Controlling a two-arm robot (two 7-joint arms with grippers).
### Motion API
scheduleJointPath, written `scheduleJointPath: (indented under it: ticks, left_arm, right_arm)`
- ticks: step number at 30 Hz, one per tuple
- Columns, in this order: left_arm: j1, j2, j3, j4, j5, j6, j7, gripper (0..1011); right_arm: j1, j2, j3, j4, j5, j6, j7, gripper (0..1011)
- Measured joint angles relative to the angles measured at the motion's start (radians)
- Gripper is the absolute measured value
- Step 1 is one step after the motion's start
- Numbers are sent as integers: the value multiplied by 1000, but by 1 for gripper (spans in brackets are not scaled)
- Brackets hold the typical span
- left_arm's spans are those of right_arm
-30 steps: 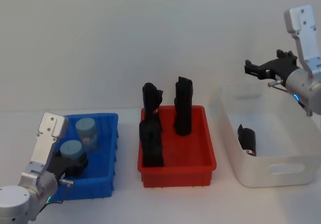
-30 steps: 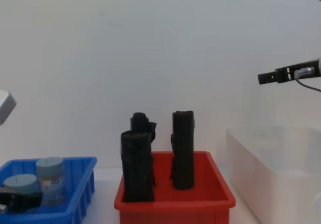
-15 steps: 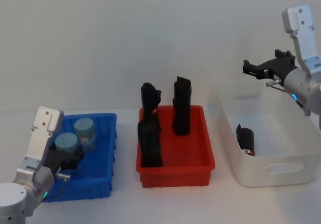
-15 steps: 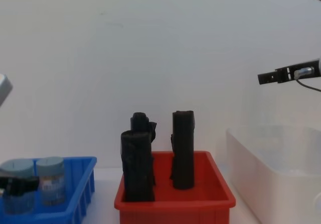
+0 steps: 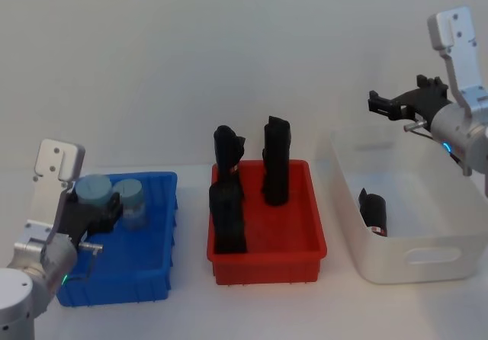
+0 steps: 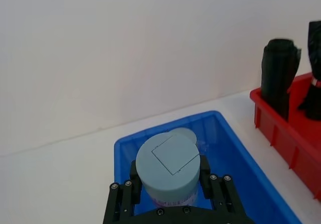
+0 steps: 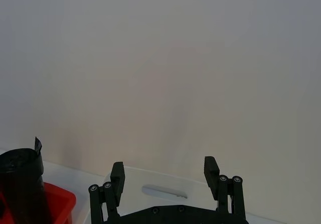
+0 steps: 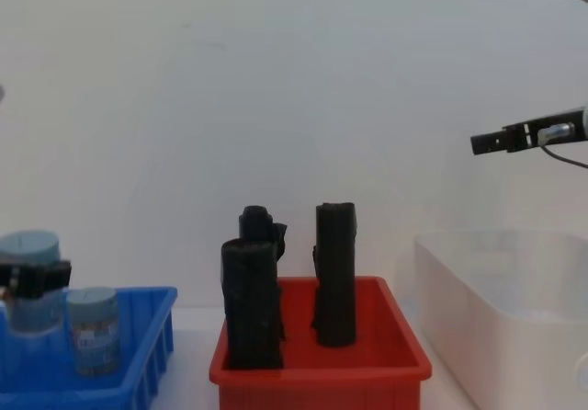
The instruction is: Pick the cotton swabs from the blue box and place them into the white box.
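Item: cotton swab tub (image 5: 93, 190), pale lid and clear labelled body, clamped round its body in our left tool (image 6: 169, 173) and held over the blue box (image 5: 156, 279), where a second tub (image 5: 134, 201) stands. We judge it light, rigid and smooth-walled, best gripped on the body below the lid, firmly but without crushing. Our right tool (image 7: 163, 170) hangs spread wide and empty above the white box (image 5: 427, 260).

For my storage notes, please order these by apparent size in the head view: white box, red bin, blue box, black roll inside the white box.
Largest: white box.
Next: red bin and blue box look about alike, so I do not rank them.
Smallest: black roll.
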Motion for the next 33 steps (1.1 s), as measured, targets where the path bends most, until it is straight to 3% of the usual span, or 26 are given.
scheduleJointPath:
  ticks: [7,16,25,33]
  left_arm:
    - [-1,5,-5,-39,5,-21,-42,676]
    - [-28,-1,2,-72,46,-34,-140,676]
    - [-79,-30,25,-86,102,-38,-259,676]
    - [-122,-57,43,-87,151,-38,-324,676]
  right_arm:
    - [5,1,-7,10,-21,-36,45,1001]
    - [9,3,-18,14,-42,-95,124,1001]
    - [10,6,-33,10,-57,-160,234,1002]
    - [16,8,-42,16,-62,-213,316,1001]
